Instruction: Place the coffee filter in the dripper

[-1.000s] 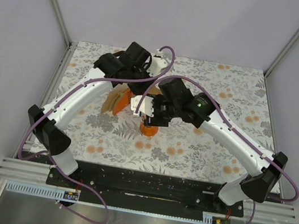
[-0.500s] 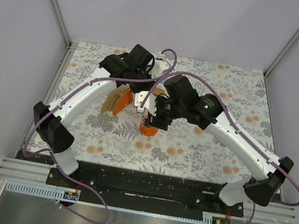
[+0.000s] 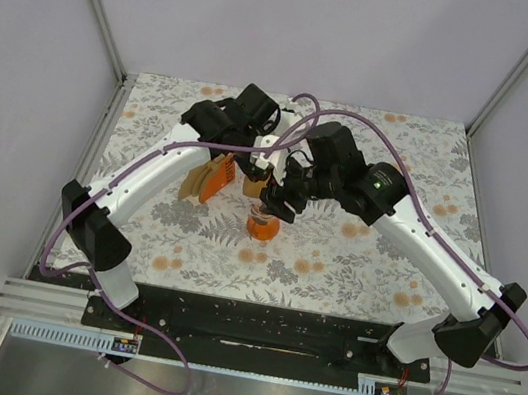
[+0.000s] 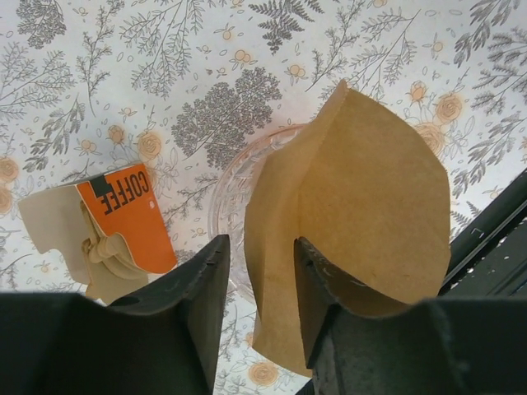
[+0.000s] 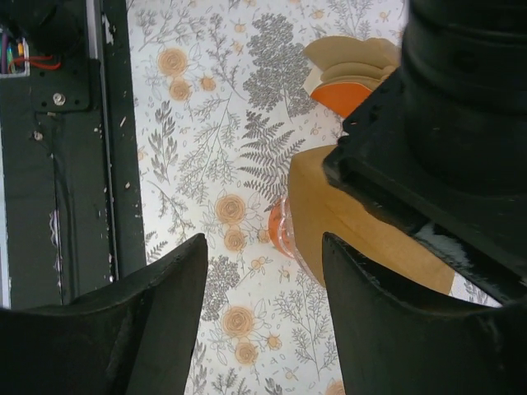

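The coffee filter (image 4: pixel 370 189), a light-brown paper fan, stands partly spread over the clear ribbed rim of the dripper (image 4: pixel 230 193). My left gripper (image 4: pixel 259 271) is open above it. The filter's left fold runs up between the jaws and lies against the right finger (image 4: pixel 317 288), apart from the left one. In the right wrist view the filter (image 5: pixel 317 206) leans in the dripper (image 5: pixel 280 230), whose orange base shows. My right gripper (image 5: pixel 263 280) is open with nothing between its fingers, just beside the dripper. From above, both grippers crowd over the dripper (image 3: pixel 261 226) and filter (image 3: pixel 253 188).
A thick bundle of brown filters in an orange "COFFEE" holder (image 4: pixel 115 214) lies just left of the dripper, also visible as the holder (image 3: pixel 206 178) from above. The floral table cover (image 3: pixel 354 263) is ringed by a metal frame; the black base rail (image 5: pixel 74 164) runs along the near edge.
My left jaws have parted from shut, letting go of the filter. Both grippers have shifted slightly over the dripper.
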